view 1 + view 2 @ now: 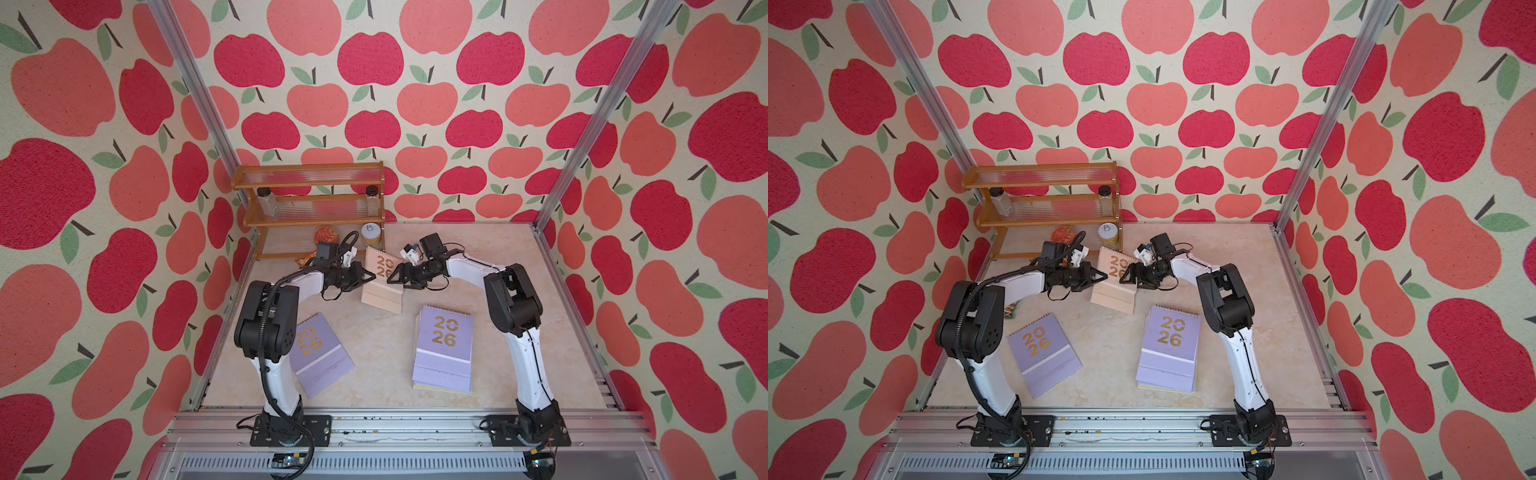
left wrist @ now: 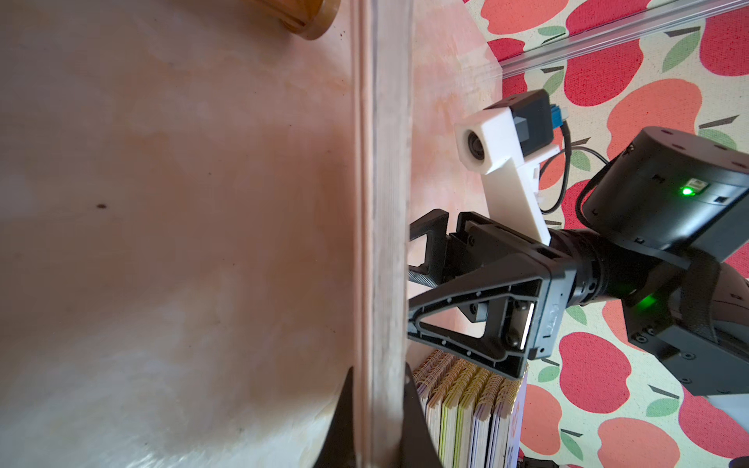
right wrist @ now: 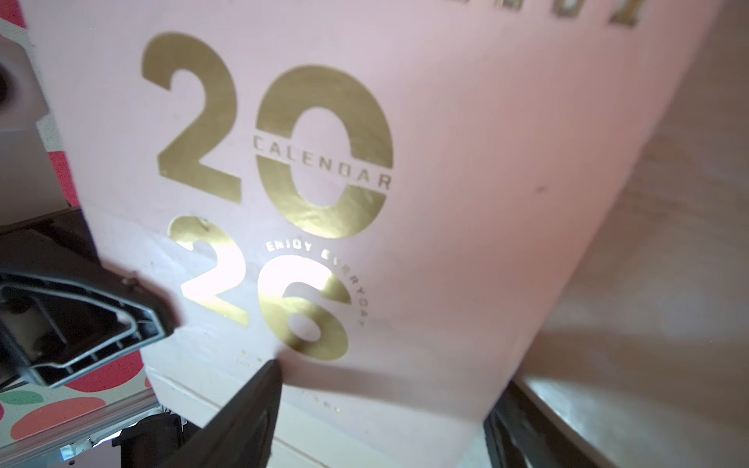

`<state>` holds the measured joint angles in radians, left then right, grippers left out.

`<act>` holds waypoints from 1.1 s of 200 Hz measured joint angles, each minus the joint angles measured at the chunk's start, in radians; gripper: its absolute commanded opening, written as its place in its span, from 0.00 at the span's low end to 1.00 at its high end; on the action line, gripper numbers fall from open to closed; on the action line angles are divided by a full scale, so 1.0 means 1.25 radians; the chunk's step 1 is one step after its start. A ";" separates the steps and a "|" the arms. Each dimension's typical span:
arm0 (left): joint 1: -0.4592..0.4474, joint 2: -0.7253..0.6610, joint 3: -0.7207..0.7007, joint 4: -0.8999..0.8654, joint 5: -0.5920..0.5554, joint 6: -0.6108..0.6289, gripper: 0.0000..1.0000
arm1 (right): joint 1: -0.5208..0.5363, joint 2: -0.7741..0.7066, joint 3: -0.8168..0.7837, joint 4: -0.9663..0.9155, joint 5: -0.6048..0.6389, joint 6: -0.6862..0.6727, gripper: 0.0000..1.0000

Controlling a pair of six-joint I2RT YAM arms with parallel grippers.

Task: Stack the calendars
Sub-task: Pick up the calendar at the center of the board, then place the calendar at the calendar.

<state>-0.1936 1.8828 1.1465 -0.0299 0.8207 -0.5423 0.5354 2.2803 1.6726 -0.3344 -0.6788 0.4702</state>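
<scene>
Right arm (image 1: 515,303) stands nearer the lilac-topped calendar stack (image 1: 442,353), near-right. Far-centre, pink calendar (image 1: 380,266) tilts up, long axis near-to-far, between pincers: left gripper (image 1: 371,275) clenched on its left edge, right gripper (image 1: 392,276) spread around its right.

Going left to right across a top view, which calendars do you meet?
First the lone lilac calendar → pink calendar → lilac-topped calendar stack.
</scene>
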 measured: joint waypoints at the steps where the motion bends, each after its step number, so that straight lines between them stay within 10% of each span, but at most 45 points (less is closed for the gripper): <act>1: 0.000 0.000 0.000 -0.001 0.000 0.001 0.00 | -0.001 -0.001 -0.002 0.000 0.000 -0.001 0.78; 130: 0.066 -0.307 -0.002 -0.024 0.146 0.013 0.00 | -0.136 -0.424 -0.162 0.060 -0.042 -0.042 0.78; 220: 0.026 -0.412 -0.038 0.092 0.193 -0.072 0.00 | -0.171 -0.536 -0.375 0.381 -0.182 0.146 0.79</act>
<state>-0.1612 1.3674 1.0985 0.0845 1.0615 -0.6327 0.3222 1.6100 1.2037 0.1413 -0.9058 0.6533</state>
